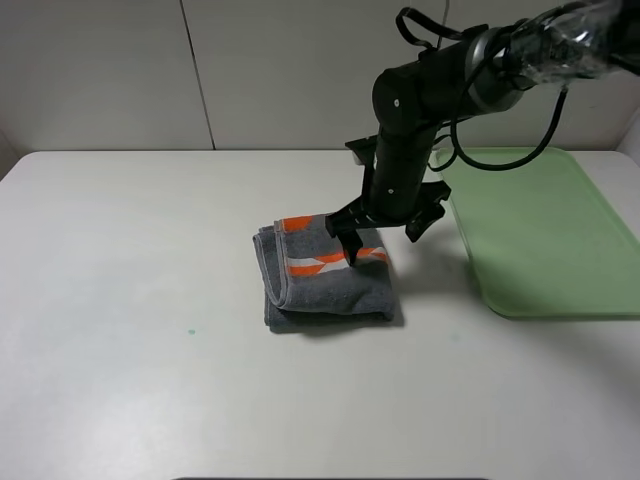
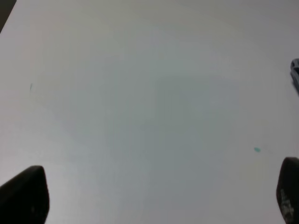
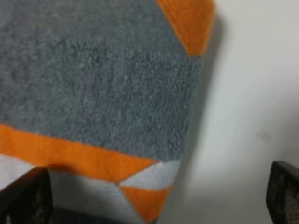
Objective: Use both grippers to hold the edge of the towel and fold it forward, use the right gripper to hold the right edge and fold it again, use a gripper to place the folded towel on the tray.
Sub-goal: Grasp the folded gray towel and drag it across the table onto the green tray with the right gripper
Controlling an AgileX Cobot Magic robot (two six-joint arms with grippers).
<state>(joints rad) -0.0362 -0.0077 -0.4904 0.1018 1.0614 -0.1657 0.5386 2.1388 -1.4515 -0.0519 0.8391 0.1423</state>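
The folded towel (image 1: 325, 275) lies on the white surface (image 1: 150, 300) just left of the green tray (image 1: 545, 235), its orange and white band facing up, and no brand, label or writing can be read on anything. The right hand (image 1: 385, 232) hangs over the towel's right edge with its fingers spread wide and holding nothing. The left hand (image 2: 154, 196) is likewise wide open and empty above bare surface.
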